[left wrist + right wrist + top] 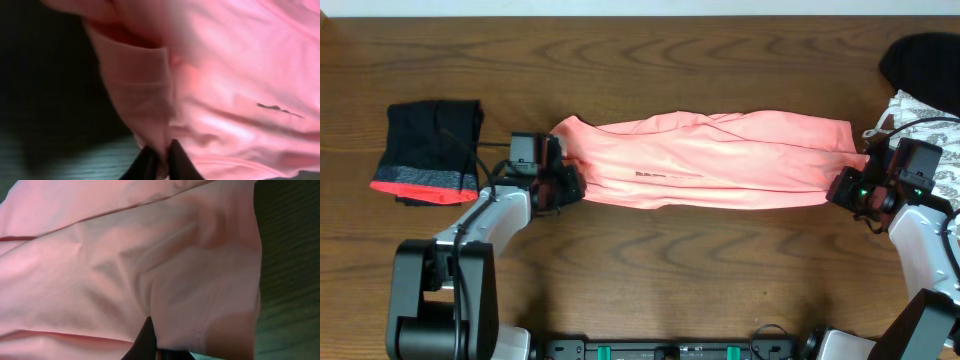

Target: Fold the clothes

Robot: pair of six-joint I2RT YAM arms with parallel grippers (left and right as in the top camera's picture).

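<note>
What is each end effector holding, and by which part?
Both hold the salmon-pink garment: the left end effector pinches an edge at one end, the right end effector an edge at the opposite end.

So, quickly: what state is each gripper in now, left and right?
Left gripper: closed, pinching one end of the salmon-pink garment.
Right gripper: closed, pinching its other end.

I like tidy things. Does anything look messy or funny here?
The pink cloth does. It is pulled long between the left pincer and the right pincer, and bunched, twisted folds run along its far edge instead of lying flat.
</note>
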